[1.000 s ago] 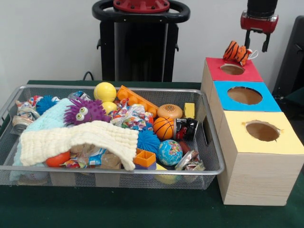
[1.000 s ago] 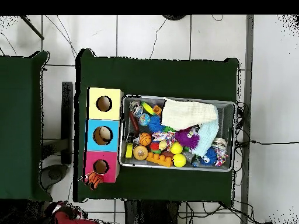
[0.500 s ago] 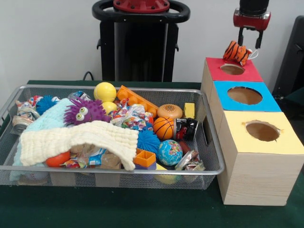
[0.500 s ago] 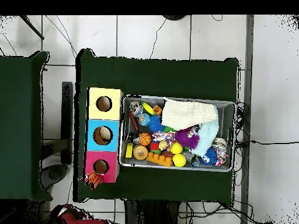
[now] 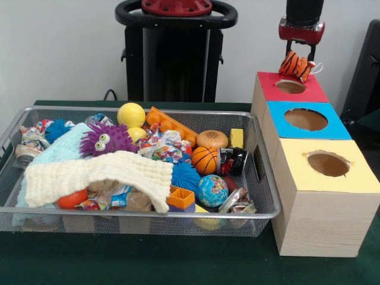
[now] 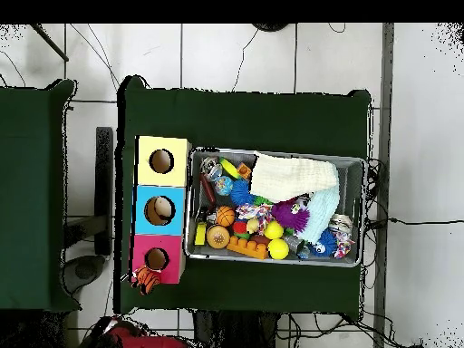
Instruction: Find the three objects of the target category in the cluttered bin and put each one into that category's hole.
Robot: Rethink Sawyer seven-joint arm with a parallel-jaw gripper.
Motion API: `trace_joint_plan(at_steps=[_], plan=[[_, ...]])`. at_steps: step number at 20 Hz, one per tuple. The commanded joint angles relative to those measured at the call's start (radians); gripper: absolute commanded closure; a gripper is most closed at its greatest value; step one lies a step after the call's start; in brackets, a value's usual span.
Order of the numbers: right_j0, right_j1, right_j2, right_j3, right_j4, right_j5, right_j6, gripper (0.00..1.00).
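No readable writing shows. A green cloth (image 5: 178,261) covers the table; behind stands a white wall (image 5: 59,47). The gripper (image 5: 301,48) hangs open and empty above the tiger toy (image 5: 295,64) on the red box (image 5: 314,92).

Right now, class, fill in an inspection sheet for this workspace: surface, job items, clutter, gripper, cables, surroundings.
Surface: green cloth table.
Job items: tiger plush sits on the red box at the far edge of its hole, not inside; blue box and yellow box holes look empty.
Clutter: wire bin crowded with balls, purple monster, cream cloth.
Gripper: gripper above the plush, open.
Cables: wires on the floor.
Surroundings: tiled floor, white wall.
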Motion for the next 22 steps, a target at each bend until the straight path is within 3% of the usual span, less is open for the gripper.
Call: trace_joint_plan(at_steps=[1,22], plan=[[-0.007,0.049,0.029,-0.101,-0.004,-0.072,0.196,0.00],[0.023,0.020,-0.007,-0.123,0.019,-0.022,0.170,0.00]])
